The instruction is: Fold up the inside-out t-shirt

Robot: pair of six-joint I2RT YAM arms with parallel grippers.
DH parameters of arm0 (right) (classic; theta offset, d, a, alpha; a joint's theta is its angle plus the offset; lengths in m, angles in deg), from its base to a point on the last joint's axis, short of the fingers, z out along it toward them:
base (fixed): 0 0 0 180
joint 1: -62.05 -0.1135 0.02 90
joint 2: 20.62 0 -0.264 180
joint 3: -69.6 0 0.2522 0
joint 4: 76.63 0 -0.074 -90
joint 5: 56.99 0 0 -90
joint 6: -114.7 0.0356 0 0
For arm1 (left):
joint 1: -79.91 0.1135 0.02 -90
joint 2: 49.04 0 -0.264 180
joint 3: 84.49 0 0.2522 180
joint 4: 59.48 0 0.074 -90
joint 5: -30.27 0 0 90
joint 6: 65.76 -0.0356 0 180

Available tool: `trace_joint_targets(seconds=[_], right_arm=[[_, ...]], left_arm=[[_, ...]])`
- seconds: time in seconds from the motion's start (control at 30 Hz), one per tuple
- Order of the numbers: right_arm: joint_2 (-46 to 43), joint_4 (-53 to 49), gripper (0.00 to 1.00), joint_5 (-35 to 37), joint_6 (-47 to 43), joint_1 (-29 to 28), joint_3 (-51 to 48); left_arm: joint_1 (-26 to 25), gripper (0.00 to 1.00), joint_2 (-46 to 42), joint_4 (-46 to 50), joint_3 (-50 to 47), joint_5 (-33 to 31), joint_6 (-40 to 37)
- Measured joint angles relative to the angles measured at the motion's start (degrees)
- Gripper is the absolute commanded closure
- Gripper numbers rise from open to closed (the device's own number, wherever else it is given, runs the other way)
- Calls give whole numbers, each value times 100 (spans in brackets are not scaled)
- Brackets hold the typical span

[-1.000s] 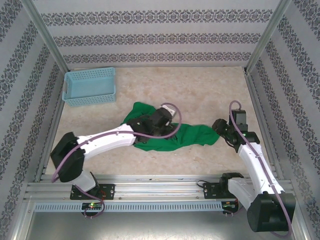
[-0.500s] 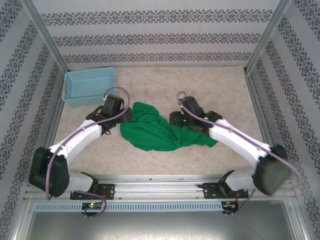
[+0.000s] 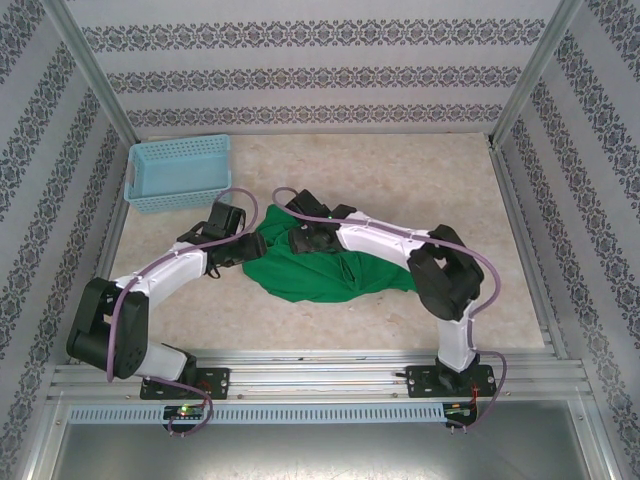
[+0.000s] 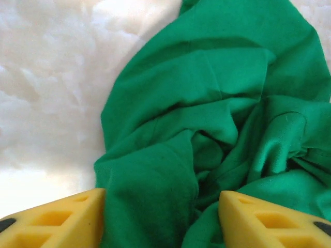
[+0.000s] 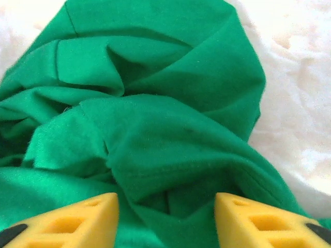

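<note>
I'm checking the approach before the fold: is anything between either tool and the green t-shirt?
Nothing visible. In the wrist views, the left tool and right tool have their jaws apart directly over the bunched t-shirt, with just cloth between them. The blue basket sits apart at the table's far left.

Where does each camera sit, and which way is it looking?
Top external: above and behind the arms, looking down on the beige table, light blue plastic mesh basket and bright green cloth t-shirt; left arm and right arm show.
Left wrist: on the left arm, facing down at the t-shirt's edge; left gripper, yellow-fingered, shows.
Right wrist: on the right arm, facing down at its folds; right gripper shows.
Shared: all three see the t-shirt.
</note>
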Motion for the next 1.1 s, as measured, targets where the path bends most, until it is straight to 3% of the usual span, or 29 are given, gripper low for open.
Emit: trace_joint_targets(seconds=[0.17,0.33,0.5,0.63,0.73,0.9,1.1], right_arm=[[330,-271,100,50,-151,0,411],[103,-531,100,232,-297,46,673],[-1038,-682,100,345,-472,313,662],[-2446,-426,100,372,-573,507,282],[-3661,-7,100,289,-542,586,-538],[-4977,557,100,153,-188,699,-2573],[-5455,748,99,-4,662,717,-4966]], left_arm=[[0,71,26,-2,46,74,-11],[0,100,33,280,599,-70,-118],[0,100,-243,511,1300,-442,-245],[-7,100,-1158,496,1344,-737,-315],[-164,100,-1969,243,1193,-737,-350],[-1134,100,-2194,-142,516,-638,-350],[-2485,76,-1274,-400,-804,-535,2]])
